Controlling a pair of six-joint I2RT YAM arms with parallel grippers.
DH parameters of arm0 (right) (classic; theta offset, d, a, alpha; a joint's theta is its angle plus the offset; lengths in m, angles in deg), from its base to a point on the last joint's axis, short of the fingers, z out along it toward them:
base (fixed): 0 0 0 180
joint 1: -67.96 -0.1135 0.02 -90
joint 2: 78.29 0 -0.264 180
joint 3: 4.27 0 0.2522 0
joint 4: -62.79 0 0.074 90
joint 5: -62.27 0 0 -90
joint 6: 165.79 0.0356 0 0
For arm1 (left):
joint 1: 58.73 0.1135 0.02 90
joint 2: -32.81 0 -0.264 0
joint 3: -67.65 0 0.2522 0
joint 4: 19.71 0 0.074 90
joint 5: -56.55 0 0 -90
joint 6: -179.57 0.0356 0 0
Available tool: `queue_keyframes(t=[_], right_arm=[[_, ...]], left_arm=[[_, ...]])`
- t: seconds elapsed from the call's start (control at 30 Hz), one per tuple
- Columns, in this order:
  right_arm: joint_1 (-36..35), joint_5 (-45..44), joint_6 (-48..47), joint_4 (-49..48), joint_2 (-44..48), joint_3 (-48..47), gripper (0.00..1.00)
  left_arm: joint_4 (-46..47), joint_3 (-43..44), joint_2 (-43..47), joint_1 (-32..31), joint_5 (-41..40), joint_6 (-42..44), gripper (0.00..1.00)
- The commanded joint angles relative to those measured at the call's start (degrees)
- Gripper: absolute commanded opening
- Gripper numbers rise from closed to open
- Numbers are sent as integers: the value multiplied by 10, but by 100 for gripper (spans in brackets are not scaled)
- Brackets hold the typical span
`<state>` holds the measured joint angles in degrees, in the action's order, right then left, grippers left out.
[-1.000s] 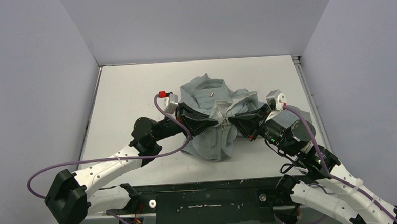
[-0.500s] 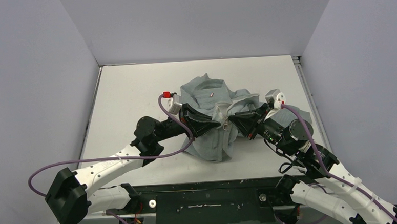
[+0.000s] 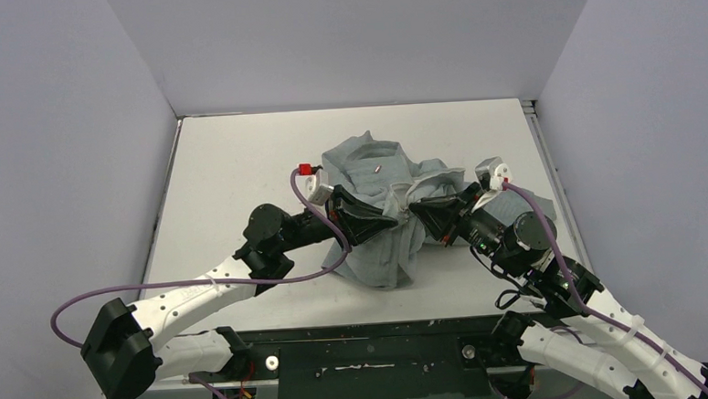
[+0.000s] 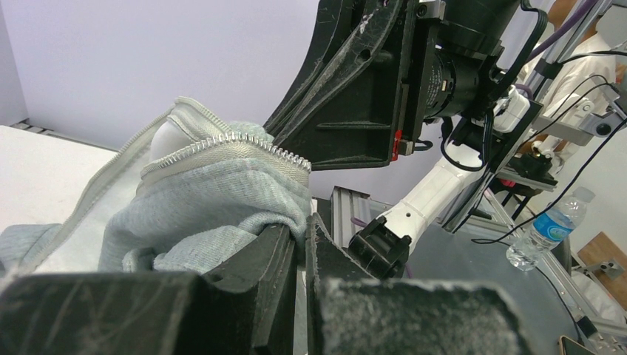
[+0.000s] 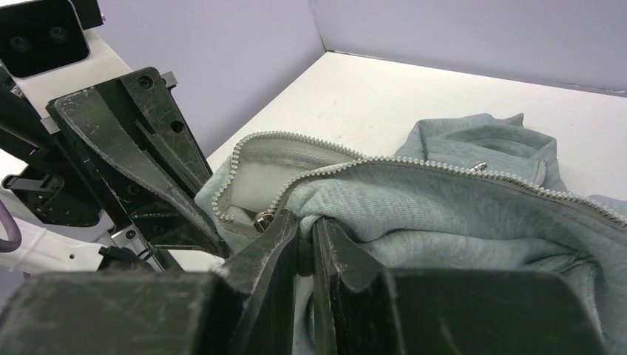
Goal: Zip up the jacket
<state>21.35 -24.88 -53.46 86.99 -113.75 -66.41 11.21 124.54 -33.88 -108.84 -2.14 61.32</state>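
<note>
The light grey jacket [image 3: 382,244] lies bunched at the middle of the table, with its collar [image 3: 366,155] at the far side. My left gripper [image 3: 393,217] is shut on a fold of the jacket [image 4: 214,192] beside one row of pale zipper teeth [image 4: 244,140]. Tip to tip with it, my right gripper [image 3: 419,212] is shut on the other front edge [image 5: 444,207], just under its zipper teeth [image 5: 414,166]. A small brass-coloured metal piece [image 5: 262,220] shows by the right gripper's left finger. The two front edges are apart and lifted off the table.
The white table [image 3: 230,169] runs out to purple-grey walls on three sides. A small metal zipper pull [image 3: 378,168] lies on the jacket near the collar. The arm bases and a black rail [image 3: 368,354] line the near edge.
My left arm has shifted right, pushing its held edge closer to the right gripper. The jacket's middle has bunched up more between them. Both grips are unchanged.
</note>
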Motion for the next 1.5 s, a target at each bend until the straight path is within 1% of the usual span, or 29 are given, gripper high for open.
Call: queue_keyframes(t=[0.0,0.43,0.73,0.93,1.03,1.13,1.23,1.33,1.47], right_arm=[[-2,-27,11,-65,12,-19,0],[-2,-61,18,-92,40,-7,0],[-3,-79,17,-93,56,-4,0],[-2,-80,17,-75,61,-4,0],[-3,-65,-2,-58,58,-9,0],[-2,-14,-45,-68,65,-8,0],[-2,44,-90,-120,80,4,0],[-3,65,-115,-147,78,2,0],[-4,73,-120,-149,55,-7,0]], left_arm=[[-17,24,-4,-12,6,17,0],[-45,32,-16,-15,5,21,0],[-56,33,-20,-17,3,25,0],[-57,33,-19,-17,-4,25,0],[-62,20,0,-17,-64,40,0],[-52,3,24,-16,-119,50,0],[-59,5,34,-15,-140,62,0],[-47,5,44,-14,-150,60,0],[-13,-1,61,-14,-172,53,0]])
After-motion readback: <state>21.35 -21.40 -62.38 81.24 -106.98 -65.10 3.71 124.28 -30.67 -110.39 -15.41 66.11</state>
